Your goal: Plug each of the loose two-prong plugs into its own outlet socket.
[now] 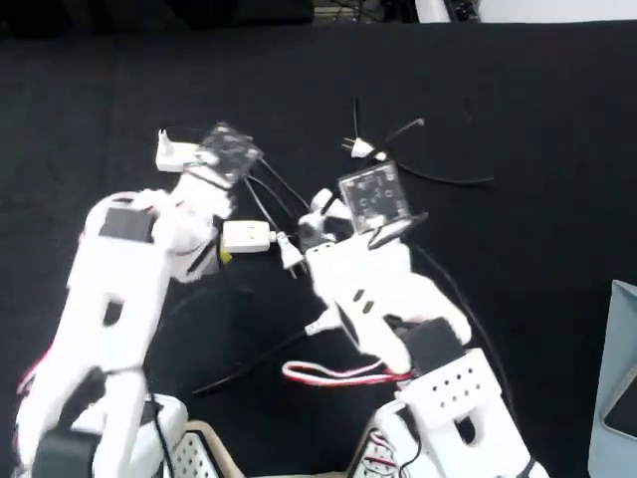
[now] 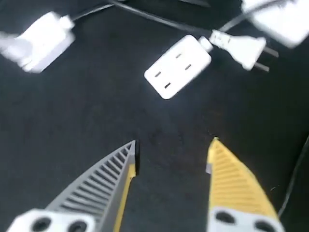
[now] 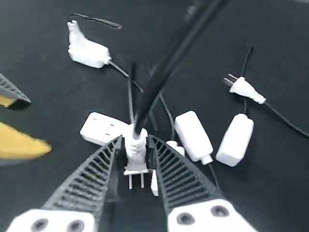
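My right gripper (image 3: 135, 139) is shut on a white two-prong plug (image 3: 135, 153); its prongs point toward the wrist and its black cord rises toward the wrist camera. A flat white outlet socket (image 3: 103, 128) lies just beside it. My left gripper (image 2: 174, 150) hangs open above bare black cloth, short of the same socket (image 2: 177, 66), which has a white plug (image 2: 241, 47) at its far end. In the high view the socket (image 1: 247, 236) and that plug (image 1: 291, 256) lie between the two arms. A loose plug (image 1: 360, 149) lies farther back.
Two more white socket blocks (image 3: 193, 135) (image 3: 235, 139) and a loose plug (image 3: 244, 87) lie beyond the held plug. A white adapter (image 3: 87, 50) sits farther off, and black cords cross the cloth. A grey box (image 1: 617, 388) stands at the right edge.
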Tool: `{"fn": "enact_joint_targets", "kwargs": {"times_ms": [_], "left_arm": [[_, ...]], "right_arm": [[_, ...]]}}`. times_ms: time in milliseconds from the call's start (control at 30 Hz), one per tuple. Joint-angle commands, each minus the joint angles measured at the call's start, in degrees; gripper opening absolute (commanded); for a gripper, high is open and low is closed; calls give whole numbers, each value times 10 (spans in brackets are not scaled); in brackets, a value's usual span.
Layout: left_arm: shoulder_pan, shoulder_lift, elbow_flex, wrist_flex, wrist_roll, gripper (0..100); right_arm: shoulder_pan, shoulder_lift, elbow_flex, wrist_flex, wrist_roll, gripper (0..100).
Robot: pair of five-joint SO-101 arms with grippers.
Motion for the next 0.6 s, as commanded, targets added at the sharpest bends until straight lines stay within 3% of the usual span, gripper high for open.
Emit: {"fn": "enact_joint_targets", "kwargs": {"times_ms": [0,333,567], "left_arm": [[9,107,-100,2,-84,264],[23,294,-201,2,-236,264],[63,375,-269,1,-253,264]], "right_arm": [[22,-3,-7,-12,0,11],[23,-3,-4,-11,0,11],[23,-3,-3,-11,0,11]]}}
